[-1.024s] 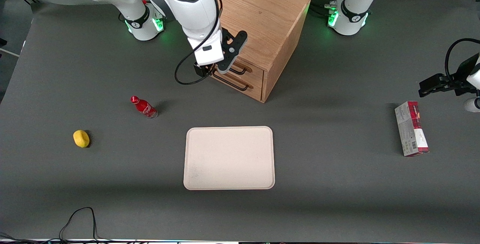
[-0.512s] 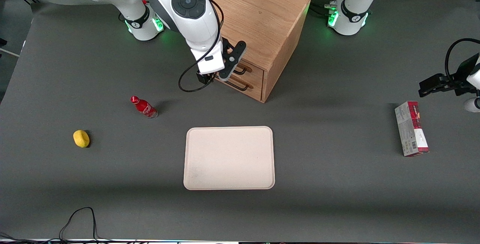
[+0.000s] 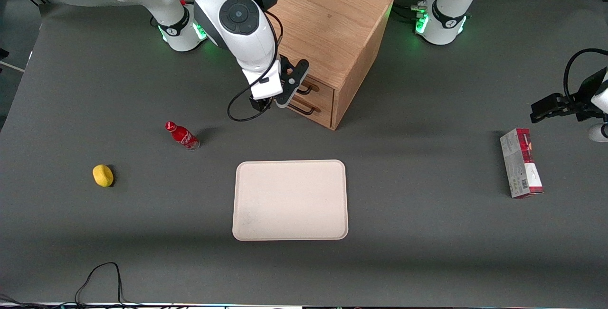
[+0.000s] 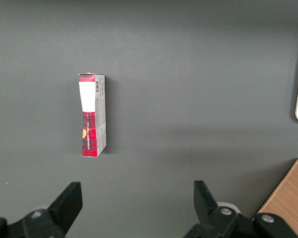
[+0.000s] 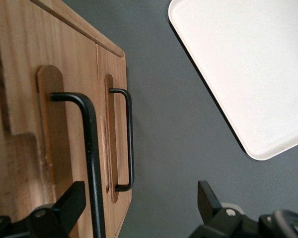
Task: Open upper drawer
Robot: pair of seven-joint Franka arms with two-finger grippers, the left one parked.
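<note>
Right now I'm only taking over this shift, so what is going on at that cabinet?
The working arm has brought its hand up in front of the wooden cabinet, at the black bar handle of the upper drawer. Its fingers are spread, one on each side of the bar, not closed on it. Both drawers look shut. The tray lies nearer the front camera.

**Three camera views of one table**

We look steeply down from the front over the whole table [image 3: 427, 252]. Our right wrist camera sits close to the cabinet [image 5: 20, 99], sharing the tray [image 5: 248, 64] [image 3: 289, 200]. Our left wrist camera looks down on the box [image 4: 92, 115] [image 3: 520, 163].
</note>
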